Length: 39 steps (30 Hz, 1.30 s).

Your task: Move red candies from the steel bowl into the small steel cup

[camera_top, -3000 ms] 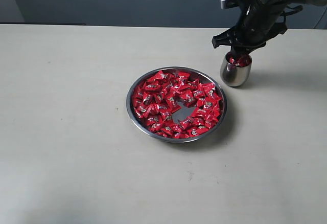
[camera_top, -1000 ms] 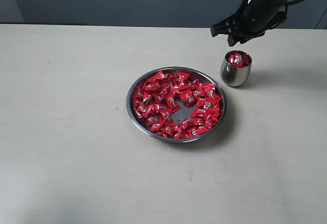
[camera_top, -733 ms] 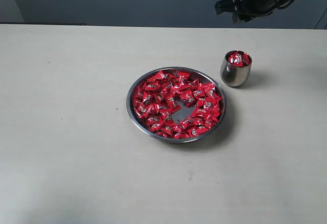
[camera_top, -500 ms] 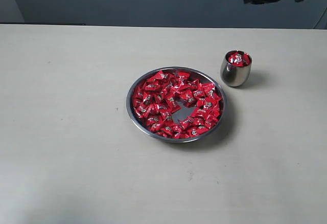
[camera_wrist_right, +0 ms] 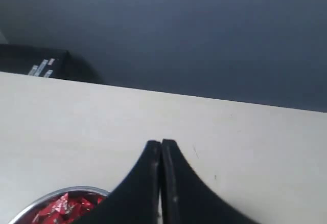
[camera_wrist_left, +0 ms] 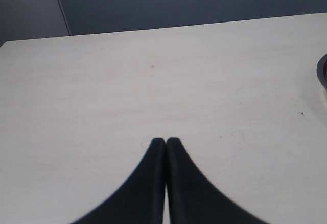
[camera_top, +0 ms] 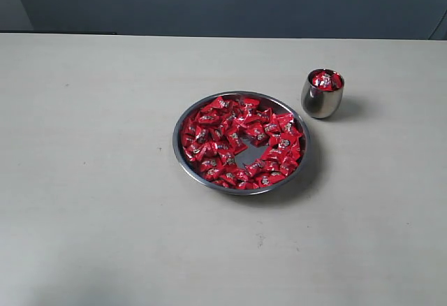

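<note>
The steel bowl [camera_top: 183, 159] sits mid-table in the exterior view, with many red candies [camera_top: 230, 142] in a ring around a bare patch. Behind it to the right stands the small steel cup [camera_top: 321, 101], with red candies [camera_top: 325, 79] up to its rim. Only a dark sliver of my right arm shows at the top right edge in the exterior view. My left gripper [camera_wrist_left: 166, 140] is shut and empty over bare table. My right gripper [camera_wrist_right: 161, 142] is also shut, with nothing in it. Beside it, a steel rim [camera_wrist_right: 84, 189] holds red candies [camera_wrist_right: 64, 207]. I cannot tell whether that rim belongs to the bowl or the cup.
The pale table [camera_top: 91, 180] runs back to a dark wall. A black box [camera_wrist_right: 36, 63] stands behind the table's far edge in the right wrist view. A curved steel edge [camera_wrist_left: 322, 73] shows at the border of the left wrist view.
My right arm rose from just above the cup and almost left the exterior view at the upper right. Its jaws closed on the way. Bowl, cup and candies stayed put.
</note>
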Available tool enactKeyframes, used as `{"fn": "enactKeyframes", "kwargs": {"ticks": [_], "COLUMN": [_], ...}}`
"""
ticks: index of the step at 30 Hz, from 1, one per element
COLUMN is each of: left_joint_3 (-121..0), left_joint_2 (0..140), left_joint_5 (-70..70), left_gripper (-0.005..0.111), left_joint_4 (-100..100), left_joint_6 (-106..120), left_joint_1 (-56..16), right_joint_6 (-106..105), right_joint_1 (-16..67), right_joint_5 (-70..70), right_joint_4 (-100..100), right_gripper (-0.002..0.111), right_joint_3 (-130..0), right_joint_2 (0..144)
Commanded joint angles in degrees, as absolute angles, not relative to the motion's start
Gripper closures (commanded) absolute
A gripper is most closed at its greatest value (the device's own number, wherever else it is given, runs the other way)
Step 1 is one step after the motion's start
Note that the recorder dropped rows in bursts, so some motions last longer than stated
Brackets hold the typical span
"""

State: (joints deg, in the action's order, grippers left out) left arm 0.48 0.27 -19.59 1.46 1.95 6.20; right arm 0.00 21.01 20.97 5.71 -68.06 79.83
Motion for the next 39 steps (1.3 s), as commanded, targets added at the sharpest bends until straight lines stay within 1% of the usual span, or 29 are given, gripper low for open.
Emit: {"fn": "enactKeyframes", "kwargs": {"ticks": [1, 6, 15, 17, 21, 24, 29, 35, 39], "left_joint_3": [0.0, 0.0, 0.0, 0.0, 0.0, 0.0, 0.0, 0.0, 0.0], "left_joint_2": [0.0, 0.0, 0.0, 0.0, 0.0, 0.0, 0.0, 0.0, 0.0], "left_joint_5": [-19.14, -19.14, -19.14, -19.14, -19.14, -19.14, -19.14, -19.14, -19.14], "left_gripper": [0.106, 0.106, 0.106, 0.106, 0.106, 0.106, 0.106, 0.106, 0.106], "left_joint_4": [1.55, 1.55, 1.55, 1.55, 1.55, 1.55, 1.55, 1.55, 1.55], "left_joint_6": [1.68, 1.68, 1.68, 1.68, 1.68, 1.68, 1.68, 1.68, 1.68], "left_joint_1": [6.18, 6.18, 6.18, 6.18, 6.18, 6.18, 6.18, 6.18, 6.18], "right_joint_6": [0.0, 0.0, 0.0, 0.0, 0.0, 0.0, 0.0, 0.0, 0.0], "right_joint_1": [20.66, 20.66, 20.66, 20.66, 20.66, 19.81, 14.22, 4.16, -2.99], "right_joint_5": [23.04, 22.71, 24.43, 26.98, 36.33, 32.62, 25.68, 21.55, 20.4], "right_joint_4": [9.86, 9.73, 0.63, -1.64, -4.49, -6.05, -3.8, -0.86, -0.77], "right_gripper": [0.109, 0.109, 0.109, 0.109, 0.109, 0.109, 0.109, 0.109, 0.109], "right_joint_3": [-67.67, -67.67, -67.67, -67.67, -67.29, -63.24, -54.4, -42.42, -34.57], "right_joint_2": [77.43, 76.93, 76.95, 76.79, 73.82, 69.21, 59.49, 47.87, 36.79]}}
